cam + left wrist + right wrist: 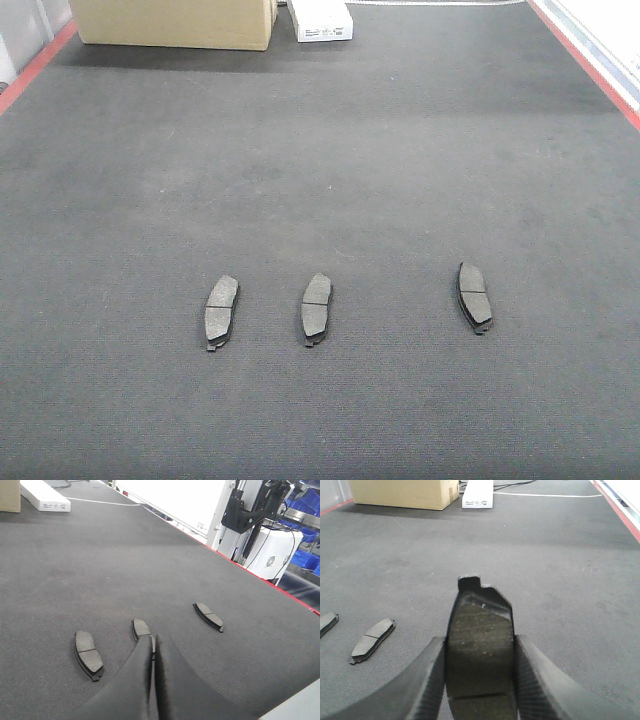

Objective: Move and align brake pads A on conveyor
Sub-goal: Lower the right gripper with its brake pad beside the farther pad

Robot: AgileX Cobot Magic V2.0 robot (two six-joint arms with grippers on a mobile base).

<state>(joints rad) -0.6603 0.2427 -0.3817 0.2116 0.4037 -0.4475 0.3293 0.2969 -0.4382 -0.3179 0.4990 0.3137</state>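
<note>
Three brake pads (222, 311) are lying in a row on the conveyor (320, 170). The right gripper (479, 680) is clamping the fourth pad (479, 650), awaiting placement. The left gripper (152, 652) is hovering closed, empty.

The right gripper (479, 680) clamps a brake pad (480, 645) (held edgewise); the left gripper's (153, 652) jaws meet.
</note>
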